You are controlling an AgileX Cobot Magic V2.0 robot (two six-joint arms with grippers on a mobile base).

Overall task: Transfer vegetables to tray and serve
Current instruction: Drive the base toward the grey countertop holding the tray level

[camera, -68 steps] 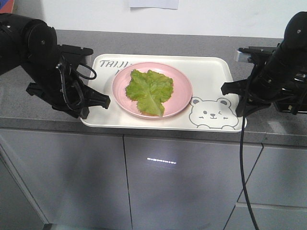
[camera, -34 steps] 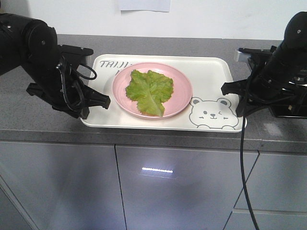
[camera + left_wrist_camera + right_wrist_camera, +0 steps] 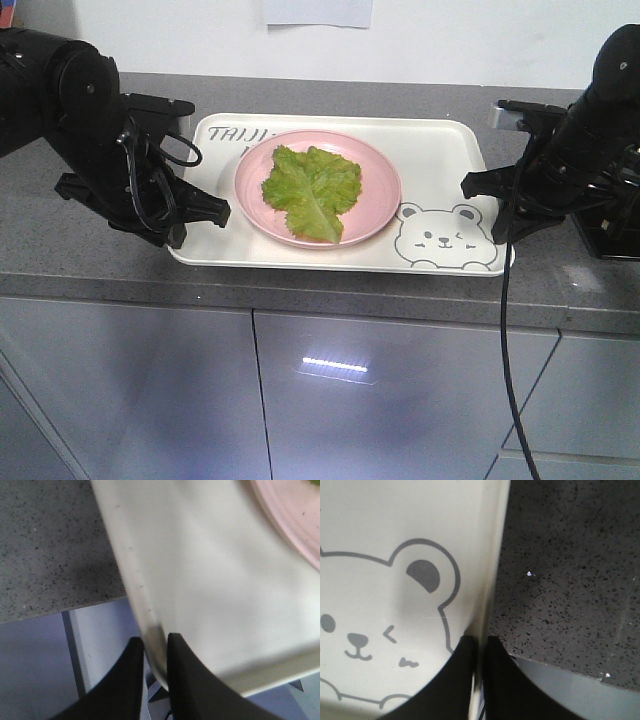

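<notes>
The serving step looks to be in hand: the bright green ruffled lettuce leaf point(image 3: 312, 190) lies in the middle of the round pink plate point(image 3: 378, 170); the plate sits on the cream-white bear-face tray point(image 3: 440, 150), a bit toward 10 o'clock from the tray's middle; the tray is held up above the grey speckled counter point(image 3: 300, 92). The left gripper point(image 3: 152, 642) pinches the tray's rim at about 8 o'clock; the right gripper point(image 3: 476, 642) pinches the rim at about 4 o'clock, beside the bear; both pairs of jaws are nearly together with the thin rim between them. Both black arms are bent low, reaching in from the sides. Next, I think, both must keep the lifted tray level, or the plate may slide.
</notes>
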